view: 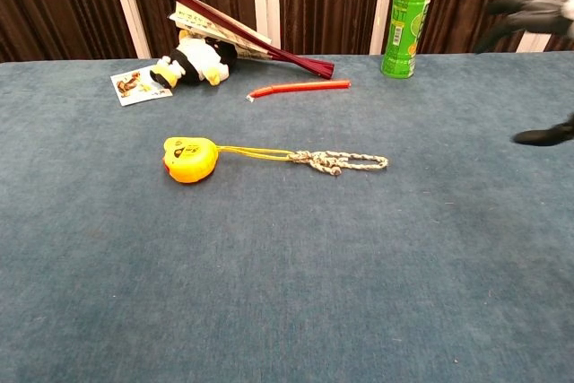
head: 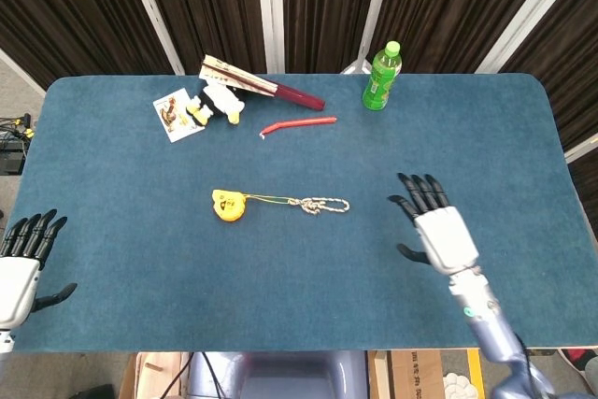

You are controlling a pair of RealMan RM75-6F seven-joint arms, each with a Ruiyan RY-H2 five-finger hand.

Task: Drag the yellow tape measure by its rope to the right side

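The yellow tape measure (head: 228, 205) (view: 189, 159) lies left of the table's middle. Its thin yellow cord runs right into a knotted pale rope (head: 322, 205) (view: 341, 162) lying flat on the cloth. My right hand (head: 437, 230) hovers over the table to the right of the rope's end, fingers spread and holding nothing. Only its dark fingertips (view: 531, 15) show at the right edge of the chest view. My left hand (head: 21, 263) hovers over the front left corner, fingers apart and empty.
A green bottle (head: 381, 77) (view: 404, 17) stands at the back. A red stick (head: 298, 124) (view: 300, 88), a folded fan (head: 262, 85), a plush toy (head: 216, 104) and a card (head: 176, 114) lie at the back left on the blue table (head: 467, 137).
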